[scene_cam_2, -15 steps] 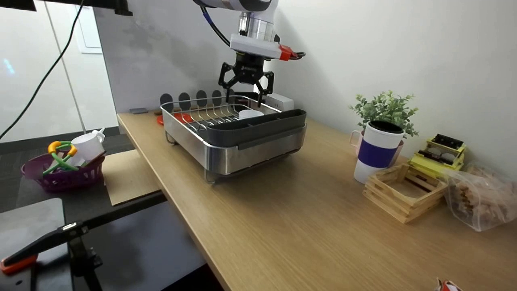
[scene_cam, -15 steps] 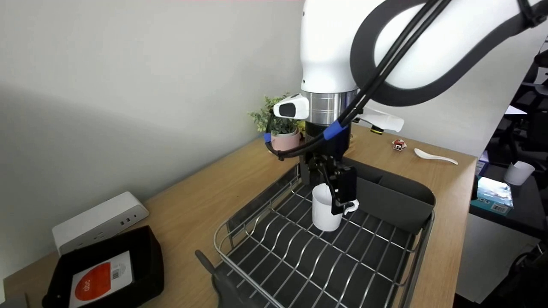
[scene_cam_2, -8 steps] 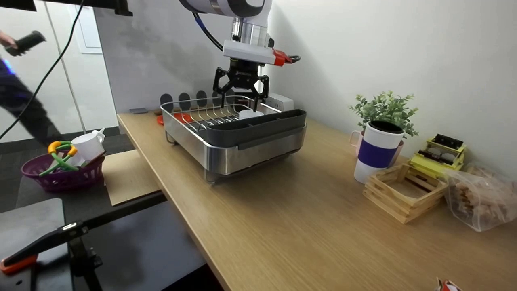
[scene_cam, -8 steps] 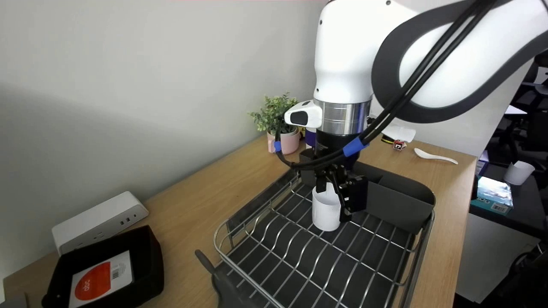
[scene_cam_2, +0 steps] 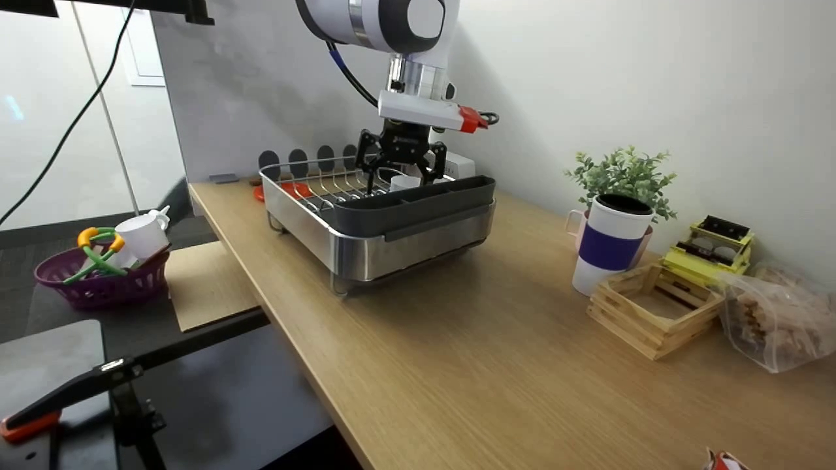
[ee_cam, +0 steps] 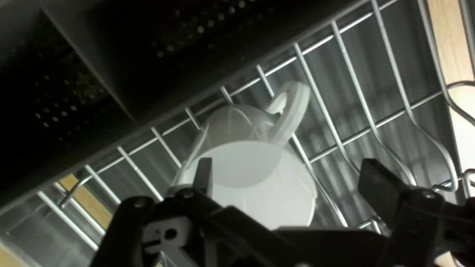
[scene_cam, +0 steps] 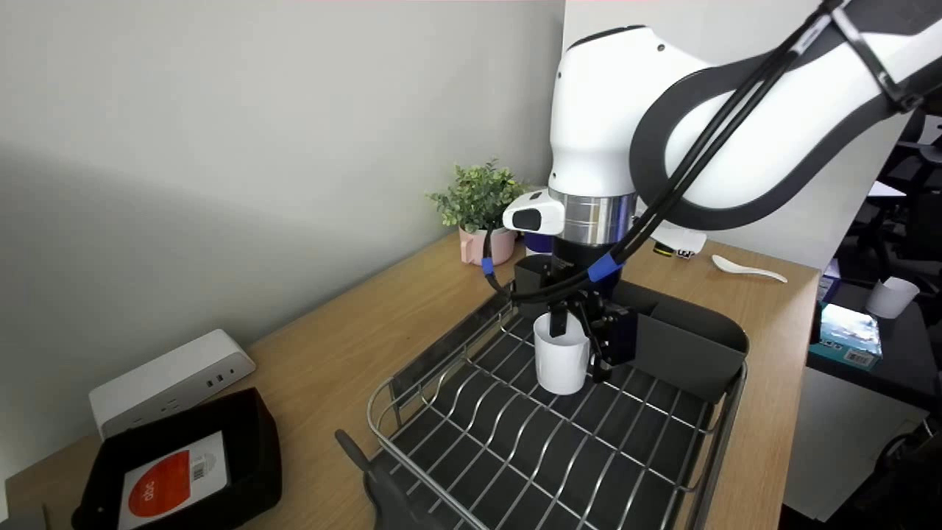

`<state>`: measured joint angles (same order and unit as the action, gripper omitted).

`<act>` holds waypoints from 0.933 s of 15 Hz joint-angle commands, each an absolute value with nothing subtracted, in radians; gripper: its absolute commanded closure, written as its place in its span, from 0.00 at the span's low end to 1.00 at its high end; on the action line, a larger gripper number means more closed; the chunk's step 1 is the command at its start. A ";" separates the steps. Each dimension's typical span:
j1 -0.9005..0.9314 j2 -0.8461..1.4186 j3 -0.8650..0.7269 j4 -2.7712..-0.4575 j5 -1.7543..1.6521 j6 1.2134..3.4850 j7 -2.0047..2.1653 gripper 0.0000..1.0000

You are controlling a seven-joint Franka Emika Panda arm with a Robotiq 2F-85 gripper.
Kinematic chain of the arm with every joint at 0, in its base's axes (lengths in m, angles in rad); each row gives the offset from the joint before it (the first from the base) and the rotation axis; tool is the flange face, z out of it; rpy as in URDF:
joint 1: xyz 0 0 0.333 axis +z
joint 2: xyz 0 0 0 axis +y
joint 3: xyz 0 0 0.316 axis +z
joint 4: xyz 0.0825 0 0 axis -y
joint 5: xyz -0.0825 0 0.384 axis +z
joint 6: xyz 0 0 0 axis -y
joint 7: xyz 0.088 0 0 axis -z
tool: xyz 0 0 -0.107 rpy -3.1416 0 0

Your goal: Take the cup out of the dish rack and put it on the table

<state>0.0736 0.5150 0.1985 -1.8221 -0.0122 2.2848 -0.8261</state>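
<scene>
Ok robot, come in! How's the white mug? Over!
Gripper open, low down. White mug in dish rack, not gripped. Utensil caddy close beside it, might crowd the lift.

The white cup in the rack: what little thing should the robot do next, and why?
I'd gently close the tool next, probably. It's open: in the wrist view one finger overlaps the mouth of the cup, the other finger stands outside with a gap. In both exterior views that outer tip looks lower than the rim, so closing might pinch the cup's wall.
</scene>
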 commanded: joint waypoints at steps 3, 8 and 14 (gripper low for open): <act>0.037 0.573 0.224 -1.774 0.012 2.281 -0.924 0.42; 0.042 0.567 0.220 -1.767 0.005 2.289 -0.938 0.76; 0.062 0.508 0.216 -1.828 -0.016 2.316 -0.912 1.00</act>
